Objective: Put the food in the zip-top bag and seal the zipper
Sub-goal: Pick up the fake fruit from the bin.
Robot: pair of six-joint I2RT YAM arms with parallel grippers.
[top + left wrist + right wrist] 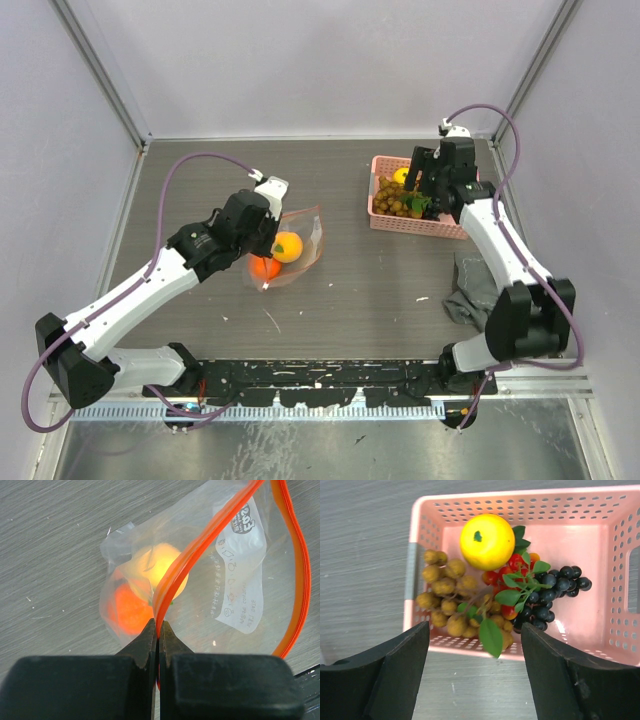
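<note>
The zip-top bag lies on the bench left of centre, with two round fruits inside it. The basket sits far right, holding another round fruit and, in front of it, the bunch of small balls. The cloth lies nearer, right of the basket.

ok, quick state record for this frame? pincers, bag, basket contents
left pincer: shut on zipper
right pincer: open, above pink basket
zip-top bag: mouth open, holds orange fruit and yellower fruit
basket contents: yellow fruit, brown ball bunch, red berries, black berries
grey cloth: on table by the right arm
seal: not yet done
</note>
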